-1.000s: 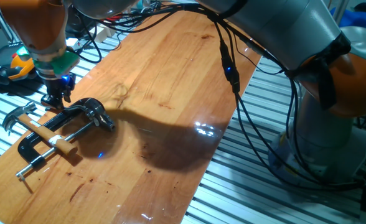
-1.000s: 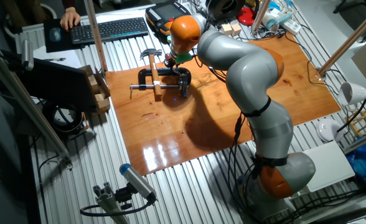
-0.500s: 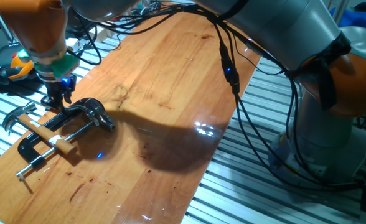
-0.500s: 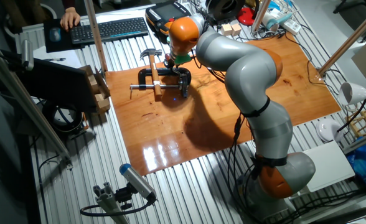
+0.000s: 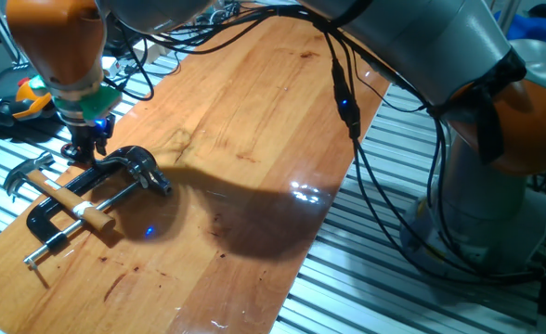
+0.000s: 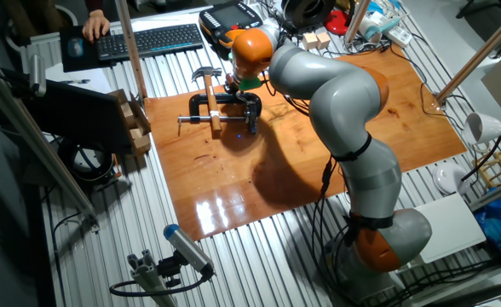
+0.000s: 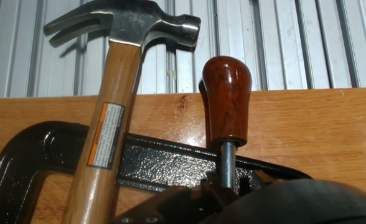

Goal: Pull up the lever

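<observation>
Wooden board (image 7: 332,124): lever's (image 7: 226,106) reddish knob sharp only in hand view.

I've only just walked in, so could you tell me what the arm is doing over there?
The arm's gripper sits low over the black clamp at the board's corner, right at the lever with the reddish-brown knob. A hammer lies across the clamp. Whether the fingers have closed on the lever cannot be seen.

Arm stretched across table, hand (image 5: 84,147) pointing down, finger state unclear.
</observation>
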Motion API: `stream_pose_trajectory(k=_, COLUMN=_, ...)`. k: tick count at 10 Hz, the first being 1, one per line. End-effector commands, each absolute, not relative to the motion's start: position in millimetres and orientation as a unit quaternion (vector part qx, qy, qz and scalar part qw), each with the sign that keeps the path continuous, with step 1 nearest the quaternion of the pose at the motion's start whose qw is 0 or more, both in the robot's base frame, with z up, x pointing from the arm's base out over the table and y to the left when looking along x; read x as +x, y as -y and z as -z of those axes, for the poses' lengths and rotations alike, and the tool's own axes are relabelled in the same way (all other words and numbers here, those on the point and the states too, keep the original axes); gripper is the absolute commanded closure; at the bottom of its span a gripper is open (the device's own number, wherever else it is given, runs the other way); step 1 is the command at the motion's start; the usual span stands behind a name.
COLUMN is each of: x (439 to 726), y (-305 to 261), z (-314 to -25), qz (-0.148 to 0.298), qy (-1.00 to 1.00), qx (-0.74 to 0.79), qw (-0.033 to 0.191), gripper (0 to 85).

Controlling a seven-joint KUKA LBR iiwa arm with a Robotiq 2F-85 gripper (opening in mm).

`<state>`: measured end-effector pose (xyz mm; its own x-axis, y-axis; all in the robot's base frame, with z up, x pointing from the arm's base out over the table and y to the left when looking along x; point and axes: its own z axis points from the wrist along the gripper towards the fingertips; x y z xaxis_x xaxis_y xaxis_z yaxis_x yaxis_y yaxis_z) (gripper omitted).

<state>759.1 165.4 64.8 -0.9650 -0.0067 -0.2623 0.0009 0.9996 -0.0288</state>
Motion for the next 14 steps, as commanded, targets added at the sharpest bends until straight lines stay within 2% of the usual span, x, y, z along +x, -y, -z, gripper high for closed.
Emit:
stream_pose_trajectory(k=1, x=759.1, y=-165.5, z=-64.8, qz=0.013, qy=-0.992, qx=-0.003, qw=0.129, gripper=51.0)
stream_pose_trajectory(k=4, x=760.4, y=-164.6, z=-64.8, qz=0.014, qy=-0.992, qx=-0.002, qw=0.129, gripper=51.0)
stream_pose_trajectory(k=5, x=760.6, y=-164.5, z=-64.8, qz=0.016, qy=-0.991, qx=-0.002, qw=0.131, gripper=68.0)
stream_pose_trajectory(k=8, x=761.0, y=-164.6, z=-64.8, qz=0.024, qy=-0.991, qx=-0.006, qw=0.135, gripper=68.0)
stream_pose_trajectory(k=9, x=761.7, y=-164.4, z=-65.4, qz=0.024, qy=-0.991, qx=-0.006, qw=0.135, gripper=51.0)
stream_pose_trajectory(k=14, x=766.8, y=-164.9, z=-75.4, qz=0.021, qy=-0.992, qx=-0.007, qw=0.128, gripper=51.0)
